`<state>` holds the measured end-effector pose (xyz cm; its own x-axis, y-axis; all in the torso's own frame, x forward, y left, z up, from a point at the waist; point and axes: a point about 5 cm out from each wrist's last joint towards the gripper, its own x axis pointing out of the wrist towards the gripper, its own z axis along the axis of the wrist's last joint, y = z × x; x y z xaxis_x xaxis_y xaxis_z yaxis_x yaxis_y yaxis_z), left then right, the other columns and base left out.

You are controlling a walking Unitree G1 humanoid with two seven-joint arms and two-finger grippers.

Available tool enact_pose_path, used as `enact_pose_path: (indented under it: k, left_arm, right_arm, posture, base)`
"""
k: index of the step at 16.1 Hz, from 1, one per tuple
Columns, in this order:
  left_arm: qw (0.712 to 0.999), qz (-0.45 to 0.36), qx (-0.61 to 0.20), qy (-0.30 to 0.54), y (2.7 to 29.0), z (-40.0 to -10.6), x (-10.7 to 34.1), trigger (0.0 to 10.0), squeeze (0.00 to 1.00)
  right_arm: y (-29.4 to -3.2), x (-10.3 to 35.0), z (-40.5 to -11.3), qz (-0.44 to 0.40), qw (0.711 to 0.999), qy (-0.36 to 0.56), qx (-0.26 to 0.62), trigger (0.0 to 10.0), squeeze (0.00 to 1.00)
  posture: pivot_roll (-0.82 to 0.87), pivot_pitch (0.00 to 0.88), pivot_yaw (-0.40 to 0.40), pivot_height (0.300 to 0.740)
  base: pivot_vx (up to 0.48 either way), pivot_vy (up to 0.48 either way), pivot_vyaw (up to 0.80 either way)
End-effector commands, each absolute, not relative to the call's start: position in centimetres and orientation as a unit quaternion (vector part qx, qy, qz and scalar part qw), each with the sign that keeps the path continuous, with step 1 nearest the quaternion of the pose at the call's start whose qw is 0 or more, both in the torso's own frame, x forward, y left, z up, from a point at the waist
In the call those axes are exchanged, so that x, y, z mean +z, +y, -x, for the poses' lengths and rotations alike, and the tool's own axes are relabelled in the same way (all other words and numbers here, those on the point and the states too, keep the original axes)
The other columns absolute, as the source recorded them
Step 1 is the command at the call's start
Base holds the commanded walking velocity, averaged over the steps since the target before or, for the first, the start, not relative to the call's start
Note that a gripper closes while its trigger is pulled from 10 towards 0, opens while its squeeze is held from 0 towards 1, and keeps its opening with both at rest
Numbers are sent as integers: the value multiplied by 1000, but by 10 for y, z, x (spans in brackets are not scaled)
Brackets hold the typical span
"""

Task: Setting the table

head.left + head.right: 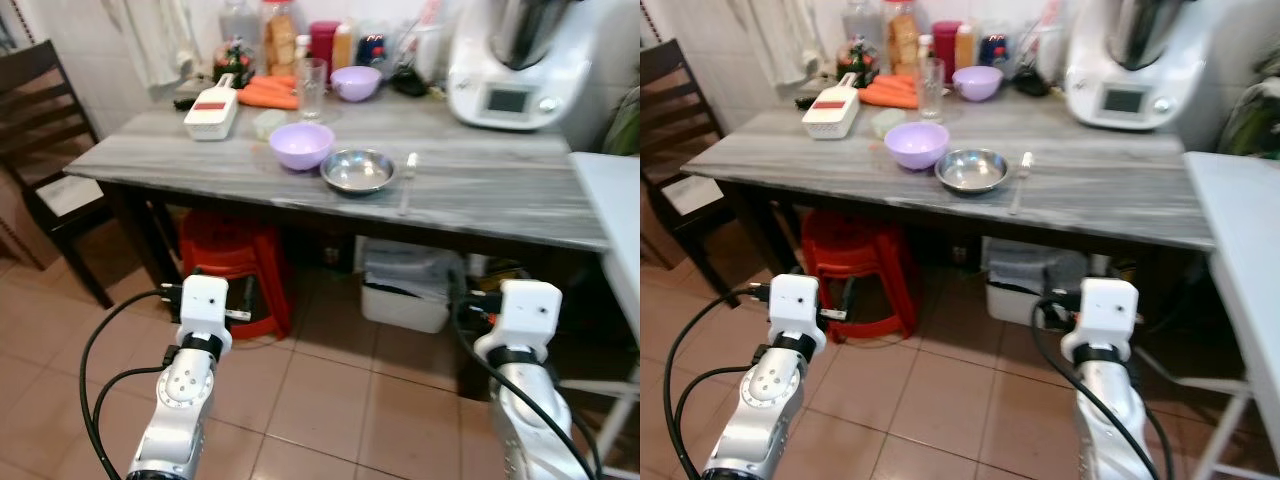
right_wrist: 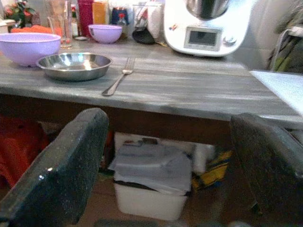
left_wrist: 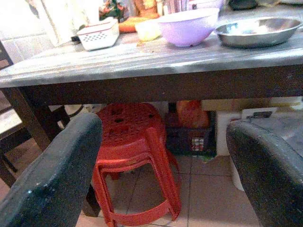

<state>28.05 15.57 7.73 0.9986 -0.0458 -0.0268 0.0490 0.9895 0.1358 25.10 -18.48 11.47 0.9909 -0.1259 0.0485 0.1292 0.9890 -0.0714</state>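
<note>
The steel bowl [image 1: 357,170] sits near the front edge of the grey worktop [image 1: 480,190], well ahead of and slightly below both grippers. The left gripper [image 3: 161,165] is held just above worktop height, its two black fingers [image 3: 52,175] spread wide apart with nothing between them; through the gap stands a red plastic stool [image 3: 137,161] under the worktop. The right gripper [image 2: 175,165] is at about the same height, fingers [image 2: 61,165] also wide apart and empty, looking at a white bin [image 2: 151,189] under the worktop.

A lilac bowl [image 1: 301,145] stands just beside the steel bowl on its left, the two nearly touching. A fork [image 2: 118,80] lies flat just right of the steel bowl, tines pointing toward the wall. The steel bowl is shallow, round and shiny; the lilac bowl is deeper, matte plastic. The worktop is streaked grey stone on a dark wooden frame.

Farther back stand a clear glass [image 1: 311,88], a second, smaller lilac bowl [image 1: 355,82], a white grater [image 1: 211,113] and carrots [image 1: 268,93]. A white kitchen machine [image 1: 520,70] with a screen stands at the back right. A dark wooden chair [image 1: 50,170] stands at the left end. The floor [image 1: 330,400] is reddish tile.
</note>
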Motion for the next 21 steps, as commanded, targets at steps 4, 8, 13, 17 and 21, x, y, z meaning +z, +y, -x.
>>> enact_pose_path:
  k: [4,8,13,17,21]
  left_arm:
    - [997,-73,-29,7,161,-282,79,10000,0]
    - [995,-56,-86,-5,154,-285,85,10000,0]
    - [989,-49,-135,-18,136,-296,96,10000,0]
    - [983,-59,-175,-10,137,-295,96,10000,0]
    - [983,-50,-179,-9,134,-296,96,10000,0]
  right_arm:
    - [-183,117,-252,25,997,-26,-65,10000,0]
    - [-182,116,-248,21,996,-27,-77,10000,0]
    - [-195,118,-240,22,997,-28,-73,10000,0]
    - [-206,122,-239,16,994,-34,-107,10000,0]
    - [-200,121,-240,5,994,-32,-106,10000,0]
  posture:
    - [-70,0,29,740]
    - [-85,0,60,740]
    - [-121,0,133,740]
    - [-122,14,164,740]
    - [-114,3,154,740]
  base:
    - [-213,0,0]
    - [0,0,0]
    - [0,0,0]
    - [0,0,0]
    - [0,0,0]
